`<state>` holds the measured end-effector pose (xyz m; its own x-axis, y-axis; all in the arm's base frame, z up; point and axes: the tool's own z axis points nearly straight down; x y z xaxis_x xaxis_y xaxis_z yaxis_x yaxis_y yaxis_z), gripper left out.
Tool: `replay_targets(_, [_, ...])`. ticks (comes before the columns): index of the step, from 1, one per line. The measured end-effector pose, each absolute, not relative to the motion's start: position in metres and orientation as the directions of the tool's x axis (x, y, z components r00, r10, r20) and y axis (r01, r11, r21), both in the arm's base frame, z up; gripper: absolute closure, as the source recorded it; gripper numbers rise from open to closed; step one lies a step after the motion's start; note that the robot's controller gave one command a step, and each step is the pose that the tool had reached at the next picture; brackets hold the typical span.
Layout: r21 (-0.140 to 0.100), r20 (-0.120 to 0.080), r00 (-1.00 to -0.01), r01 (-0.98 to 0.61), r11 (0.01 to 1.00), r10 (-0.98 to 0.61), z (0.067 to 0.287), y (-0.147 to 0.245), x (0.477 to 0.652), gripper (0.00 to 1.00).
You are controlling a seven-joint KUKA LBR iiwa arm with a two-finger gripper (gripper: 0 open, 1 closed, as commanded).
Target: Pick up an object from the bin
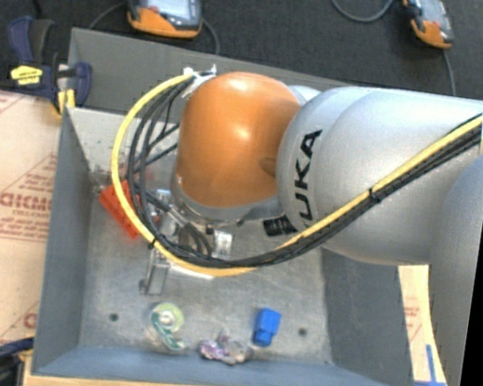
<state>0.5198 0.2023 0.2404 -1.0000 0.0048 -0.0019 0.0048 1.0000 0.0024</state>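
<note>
While the jaws, clenched or released I cannot tell, hang near the pale green round piece [166, 321], it looks light and stiff; pinch its rim.

Black capital letters "UKA" run sideways along the silver-grey robot arm [378, 181], just right of the orange wrist cover [232, 137]. They are the visible end of a brand name whose start is hidden behind that cover. Below these letters, at the cover's lower right edge, sits a small black mark on the arm, too small to read. Well left of the orange cover, a sheet of cardboard [7, 198] carries red printing: one large block-letter word inside a diamond outline, with smaller lines beneath, none legible.
</note>
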Motion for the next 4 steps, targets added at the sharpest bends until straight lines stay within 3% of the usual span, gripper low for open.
replay_targets(1, [0.003, -0.006, -0.983, 0.183, 0.983, 0.183, 0.251, 0.204, 0.582, 0.00])
replay_targets(2, [-0.002, 0.004, -0.977, 0.212, 0.977, 0.212, 0.163, 0.190, 0.608, 0.00])
replay_targets(3, [0.001, -0.010, -0.987, 0.162, 0.987, 0.162, 0.069, 0.191, 0.640, 0.00])
replay_targets(4, [0.007, -0.017, -0.986, 0.163, 0.987, 0.164, 0.078, 0.193, 0.642, 1.00])
